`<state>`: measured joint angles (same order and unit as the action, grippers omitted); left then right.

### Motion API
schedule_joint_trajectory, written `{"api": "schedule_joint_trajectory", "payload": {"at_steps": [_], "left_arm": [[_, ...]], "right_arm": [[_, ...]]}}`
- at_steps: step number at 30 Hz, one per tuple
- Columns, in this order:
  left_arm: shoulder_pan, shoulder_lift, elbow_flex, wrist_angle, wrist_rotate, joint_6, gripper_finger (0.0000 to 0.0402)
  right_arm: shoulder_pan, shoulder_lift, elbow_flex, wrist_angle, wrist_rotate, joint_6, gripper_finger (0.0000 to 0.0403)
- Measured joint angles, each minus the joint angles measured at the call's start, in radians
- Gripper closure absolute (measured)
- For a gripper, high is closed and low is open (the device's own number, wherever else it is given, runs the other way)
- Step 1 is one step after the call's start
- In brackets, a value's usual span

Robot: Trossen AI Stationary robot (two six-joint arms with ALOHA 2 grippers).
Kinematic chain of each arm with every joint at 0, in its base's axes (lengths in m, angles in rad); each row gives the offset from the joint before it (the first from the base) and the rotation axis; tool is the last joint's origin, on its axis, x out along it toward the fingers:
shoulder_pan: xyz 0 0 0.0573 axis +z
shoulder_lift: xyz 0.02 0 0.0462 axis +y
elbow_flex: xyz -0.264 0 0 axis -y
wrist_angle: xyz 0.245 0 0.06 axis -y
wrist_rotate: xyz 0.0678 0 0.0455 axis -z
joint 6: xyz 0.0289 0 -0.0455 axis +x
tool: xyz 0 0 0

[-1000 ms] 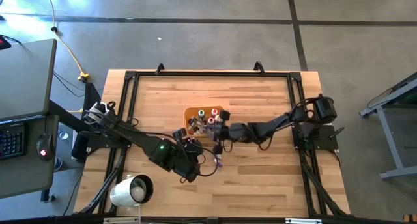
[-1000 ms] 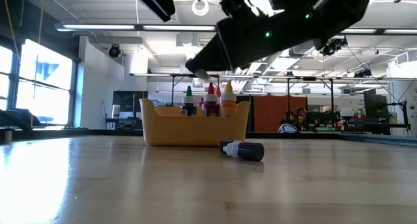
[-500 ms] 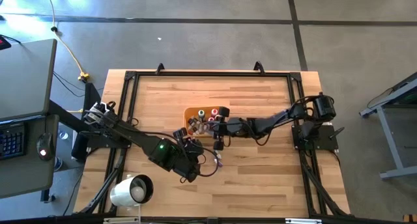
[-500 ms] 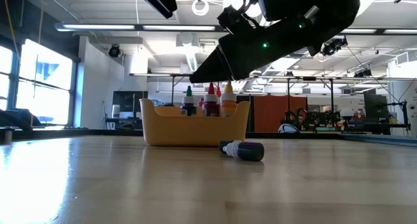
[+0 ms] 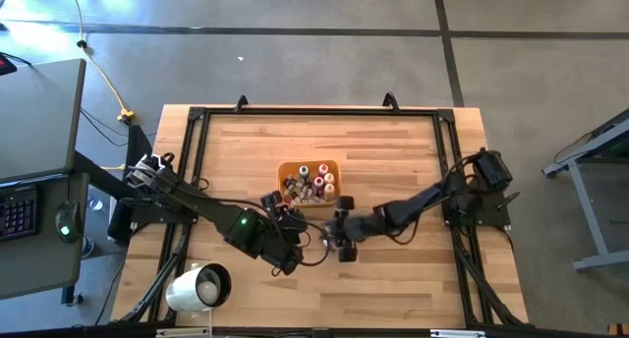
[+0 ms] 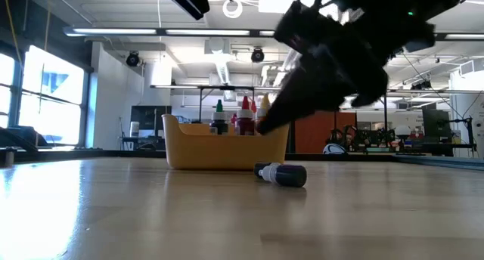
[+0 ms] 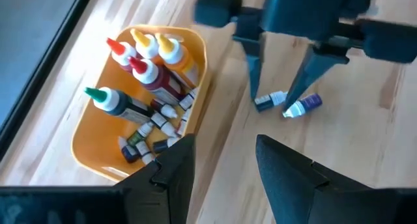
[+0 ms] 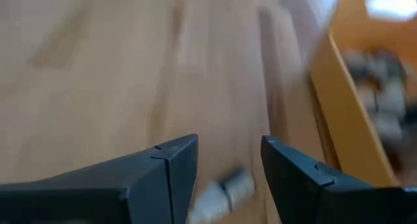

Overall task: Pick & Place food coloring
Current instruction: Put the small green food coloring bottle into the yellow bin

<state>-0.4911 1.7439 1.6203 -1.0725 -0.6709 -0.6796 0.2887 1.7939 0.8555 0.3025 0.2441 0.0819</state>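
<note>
No text, label or number is legible on anything here.

- a light wooden table with a dark frame along its edges
- orange tray sits mid-table
- two small bottles lie just beside it

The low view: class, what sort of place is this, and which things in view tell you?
Probably a robotics lab or workshop: a wooden table top, ceiling strip lights over a wide open hall, and other rigs and equipment in the background.
</note>
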Motion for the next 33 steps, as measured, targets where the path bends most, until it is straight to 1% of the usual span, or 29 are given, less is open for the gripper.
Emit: {"api": "schedule_joint_trajectory", "payload": {"at_steps": [3, 6, 11, 16, 19, 23, 25, 29, 31, 33], "left_arm": [[0.000, 0.000, 0.000, 0.005, -0.013, -0.006, 0.0243], [0.000, 0.000, 0.000, 0.025, -0.021, -0.006, 0.0243], [0.000, 0.000, 0.000, 0.035, -0.021, -0.004, 0.0243], [0.000, 0.000, 0.000, 0.032, -0.021, 0.002, 0.0243], [0.000, 0.000, 0.000, 0.031, -0.021, 0.002, 0.0243], [0.000, 0.000, 0.000, 0.030, -0.020, 0.002, 0.0243], [0.000, 0.000, 0.000, 0.029, -0.017, 0.002, 0.0243], [0.000, 0.000, 0.000, 0.024, -0.016, 0.002, 0.0243], [0.000, 0.000, 0.000, 0.023, -0.016, 0.002, 0.0243], [0.000, 0.000, 0.000, 0.023, -0.016, 0.002, 0.0243]], "right_arm": [[0.035, 0.000, 0.000, -0.111, 0.111, 0.134, 0.0240], [0.047, 0.000, 0.000, -0.156, 0.167, 0.242, 0.0240], [0.045, 0.000, 0.000, -0.166, 0.169, 0.256, 0.0240], [0.043, 0.000, 0.000, -0.163, 0.137, 0.307, 0.0240], [0.043, 0.026, 0.000, -0.147, 0.153, 0.311, 0.0240], [0.043, 0.089, 0.003, -0.076, 0.119, 0.312, 0.0240], [0.043, 0.116, -0.002, -0.061, 0.122, 0.307, 0.0240], [0.037, 0.131, 0.002, -0.067, 0.117, 0.310, 0.0240], [0.035, 0.132, 0.002, -0.070, 0.114, 0.293, 0.0240], [0.034, 0.132, 0.002, -0.069, 0.113, 0.228, 0.0240]]}}
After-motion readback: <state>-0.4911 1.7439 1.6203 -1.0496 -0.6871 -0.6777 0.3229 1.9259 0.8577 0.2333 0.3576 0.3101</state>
